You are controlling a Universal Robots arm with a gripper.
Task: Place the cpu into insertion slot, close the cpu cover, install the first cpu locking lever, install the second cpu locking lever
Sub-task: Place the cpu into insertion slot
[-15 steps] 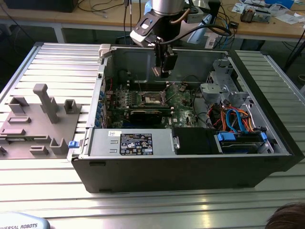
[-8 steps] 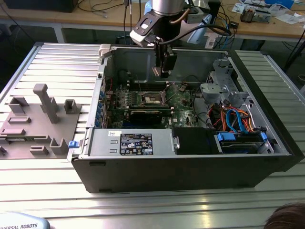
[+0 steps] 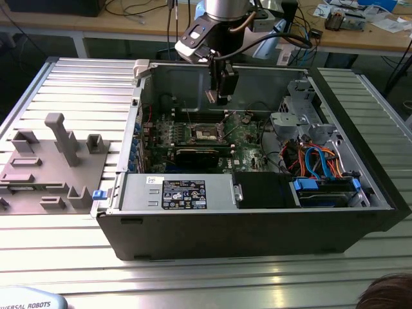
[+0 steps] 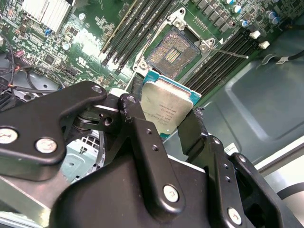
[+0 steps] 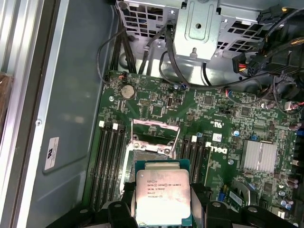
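While the hand (image 4: 161, 112) grips the cpu (image 4: 167, 105) by two opposite edges, it hangs over the open socket (image 4: 173, 51), not touching. Hand points straight down inside the case (image 3: 270, 225).

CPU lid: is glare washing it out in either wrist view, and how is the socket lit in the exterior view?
First wrist view: the cpu lid shines brightly, palest along one edge. Second wrist view: its lid has a soft, even sheen, no hot spot. Exterior view: the socket sits dim inside the case, while the table slats glare.
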